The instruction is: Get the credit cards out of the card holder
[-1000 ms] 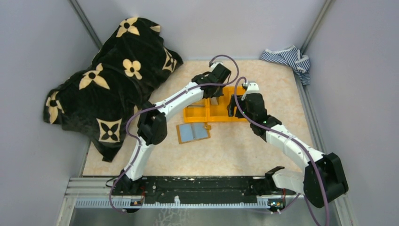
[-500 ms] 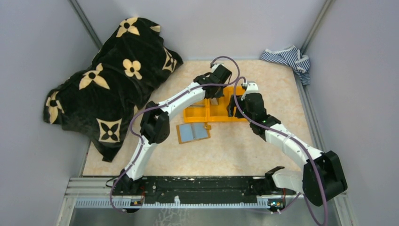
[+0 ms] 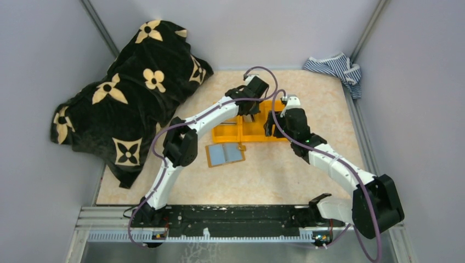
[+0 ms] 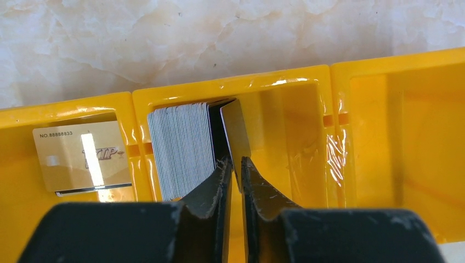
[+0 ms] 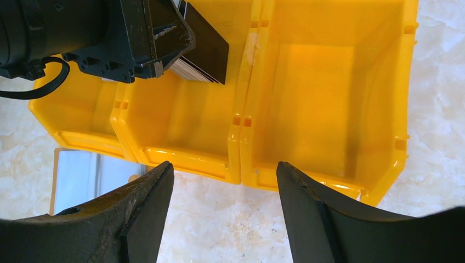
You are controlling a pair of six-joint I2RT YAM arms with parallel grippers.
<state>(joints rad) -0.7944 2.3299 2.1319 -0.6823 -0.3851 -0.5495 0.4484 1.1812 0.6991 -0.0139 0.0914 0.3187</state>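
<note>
Cards show in two of the three compartments of the one yellow bin (image 4: 230,85). We count one gold card (image 4: 79,156) lying flat in the left compartment. In the middle compartment are one upright stack of grey cards (image 4: 181,148) and one dark card (image 4: 236,129) leaning beside it.

The dark card's edge sits in the narrow slit of the left gripper (image 4: 236,161). We cannot tell whether it is pinched or loose. The right gripper (image 5: 224,165) hangs spread wide over the bin's near wall, holding nothing.

The one card holder (image 3: 225,154) lies open on the table (image 3: 274,175), grey-blue side up, just beside the bin's near side. We see two cloths at the far corners, one black cloth (image 3: 126,93) and one striped cloth (image 3: 334,68).
</note>
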